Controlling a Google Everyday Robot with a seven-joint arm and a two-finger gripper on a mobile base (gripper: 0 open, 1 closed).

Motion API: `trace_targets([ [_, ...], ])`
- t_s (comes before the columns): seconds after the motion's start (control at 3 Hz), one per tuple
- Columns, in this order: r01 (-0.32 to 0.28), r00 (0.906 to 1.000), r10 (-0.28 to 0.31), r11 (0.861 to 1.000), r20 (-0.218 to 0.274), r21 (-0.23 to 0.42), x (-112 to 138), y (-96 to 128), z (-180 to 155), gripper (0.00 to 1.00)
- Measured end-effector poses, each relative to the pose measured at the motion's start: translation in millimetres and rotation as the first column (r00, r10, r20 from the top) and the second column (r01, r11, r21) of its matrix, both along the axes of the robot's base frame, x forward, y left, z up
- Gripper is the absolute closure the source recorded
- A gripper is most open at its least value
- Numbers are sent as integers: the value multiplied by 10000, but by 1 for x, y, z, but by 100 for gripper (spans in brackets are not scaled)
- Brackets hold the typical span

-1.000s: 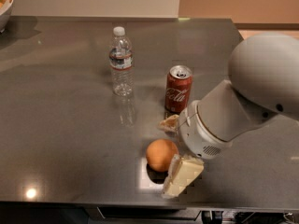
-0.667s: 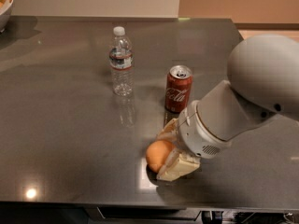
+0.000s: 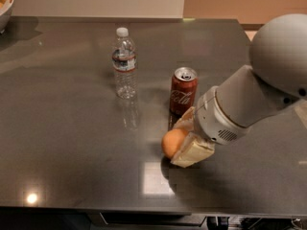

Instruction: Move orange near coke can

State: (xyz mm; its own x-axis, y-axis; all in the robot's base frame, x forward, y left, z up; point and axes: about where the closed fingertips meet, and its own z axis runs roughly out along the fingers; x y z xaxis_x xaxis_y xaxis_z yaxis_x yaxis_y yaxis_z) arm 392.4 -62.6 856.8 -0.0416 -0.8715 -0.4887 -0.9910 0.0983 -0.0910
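Note:
The orange [image 3: 171, 142] is round and matte and sits at the front middle of the dark table [image 3: 72, 143]. My gripper [image 3: 184, 137] comes in from the right, and its cream fingers [image 3: 192, 151] close around the orange, one behind it and one in front. The red coke can [image 3: 183, 91] with a silver top stands upright just behind the gripper, a short gap from the orange. The orange's right side is hidden by the fingers.
A clear plastic water bottle [image 3: 124, 63] stands upright left of the can. A bowl's edge [image 3: 5, 6] shows at the far left corner. My large grey arm [image 3: 259, 90] covers the right side of the table. The table's front edge runs along the bottom.
The fingers were spread around the orange and have closed onto it. The orange and gripper have shifted slightly up and toward the can.

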Motion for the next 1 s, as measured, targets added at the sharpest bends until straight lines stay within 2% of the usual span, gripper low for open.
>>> trace_targets([
  [0.33,1176,9930,-1173,9928,167,-204,28,-26,11,100],
  [0.67,2197,9753,-2189,9752,281,-278,48,-48,14,100],
  [1.0,2921,9559,-2914,9562,369,-166,63,-65,10,100],
])
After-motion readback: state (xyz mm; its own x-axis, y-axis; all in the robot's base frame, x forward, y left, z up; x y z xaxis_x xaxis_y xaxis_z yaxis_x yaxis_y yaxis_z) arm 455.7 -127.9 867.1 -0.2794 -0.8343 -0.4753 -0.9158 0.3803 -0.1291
